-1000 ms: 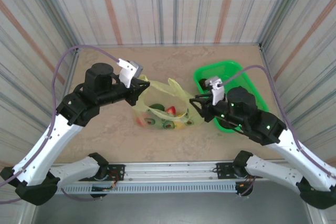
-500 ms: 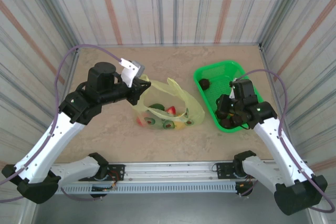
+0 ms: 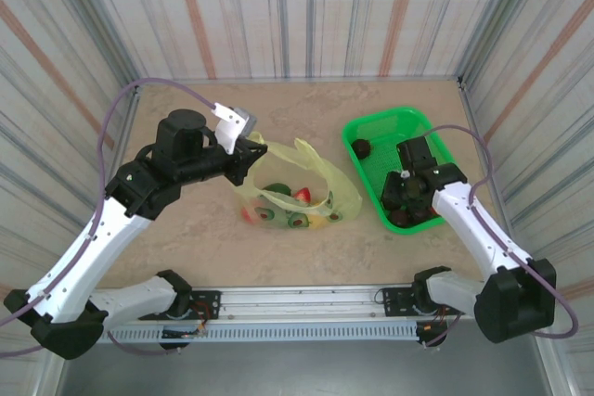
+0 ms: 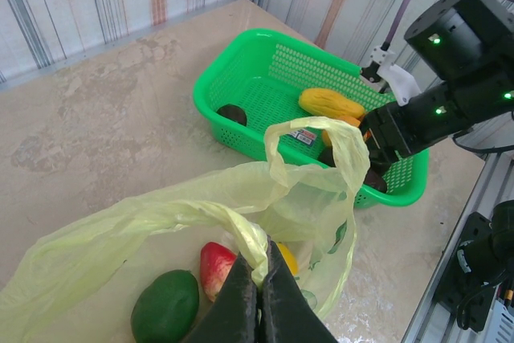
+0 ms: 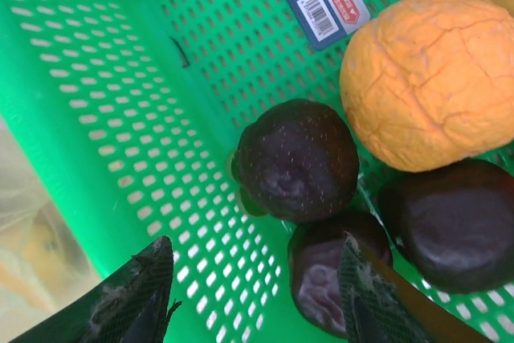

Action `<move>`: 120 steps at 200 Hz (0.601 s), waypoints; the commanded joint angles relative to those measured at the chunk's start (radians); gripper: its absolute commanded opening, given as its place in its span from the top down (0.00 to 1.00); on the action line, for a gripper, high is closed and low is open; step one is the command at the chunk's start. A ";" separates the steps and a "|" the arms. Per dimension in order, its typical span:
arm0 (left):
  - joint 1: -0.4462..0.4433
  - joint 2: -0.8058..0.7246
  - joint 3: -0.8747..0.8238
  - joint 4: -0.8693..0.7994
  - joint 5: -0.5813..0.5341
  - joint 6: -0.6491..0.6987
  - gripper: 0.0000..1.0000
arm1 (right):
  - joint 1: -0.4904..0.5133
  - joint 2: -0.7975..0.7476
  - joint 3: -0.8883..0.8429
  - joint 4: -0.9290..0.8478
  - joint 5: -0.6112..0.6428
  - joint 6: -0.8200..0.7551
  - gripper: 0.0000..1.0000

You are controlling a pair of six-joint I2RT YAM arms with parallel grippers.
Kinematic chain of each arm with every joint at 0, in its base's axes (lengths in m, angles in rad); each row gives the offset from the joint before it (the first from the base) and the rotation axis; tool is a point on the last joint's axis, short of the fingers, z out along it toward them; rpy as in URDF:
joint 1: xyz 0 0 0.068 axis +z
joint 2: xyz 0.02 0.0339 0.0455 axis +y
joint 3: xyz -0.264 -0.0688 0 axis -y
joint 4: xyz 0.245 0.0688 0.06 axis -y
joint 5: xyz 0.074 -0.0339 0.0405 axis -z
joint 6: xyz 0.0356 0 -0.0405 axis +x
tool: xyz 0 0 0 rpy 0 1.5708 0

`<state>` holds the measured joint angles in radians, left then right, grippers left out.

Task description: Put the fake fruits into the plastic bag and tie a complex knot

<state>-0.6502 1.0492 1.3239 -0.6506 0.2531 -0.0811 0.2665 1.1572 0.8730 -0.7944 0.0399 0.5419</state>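
Thin translucent yellow-green plastic bag (image 3: pixel 325 178) slumped mid-worktop, mouth gaping. A glossy green fruit (image 4: pixel 165 307) and a red fruit (image 4: pixel 217 267) lie inside. Left gripper (image 4: pixel 259 299) is pinched closed on the bag's rim. Rigid green mesh basket (image 3: pixel 371 121) sits by the right edge, just beside the bag. It holds dark brown-purple fruits (image 5: pixel 297 158), an orange fruit (image 5: pixel 426 78) and a yellow fruit (image 4: pixel 331 104). Right gripper (image 5: pixel 257 295) has fingers spread, empty, over the dark ones. The basket wall stands between it and the bag.
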 commanded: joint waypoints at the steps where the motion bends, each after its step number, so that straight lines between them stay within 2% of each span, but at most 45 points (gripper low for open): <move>1: -0.007 -0.003 0.003 0.003 0.015 0.017 1.00 | -0.009 0.050 -0.007 0.041 0.035 -0.001 0.43; 69: -0.006 -0.008 -0.003 0.006 0.015 0.014 1.00 | -0.009 0.209 -0.032 0.130 0.072 0.012 0.30; 120: -0.007 -0.005 -0.002 0.011 0.023 0.011 1.00 | -0.009 0.330 -0.034 0.183 0.041 0.021 0.33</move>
<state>-0.6502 1.0492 1.3239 -0.6498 0.2611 -0.0814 0.2596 1.4487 0.8562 -0.6357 0.0853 0.5434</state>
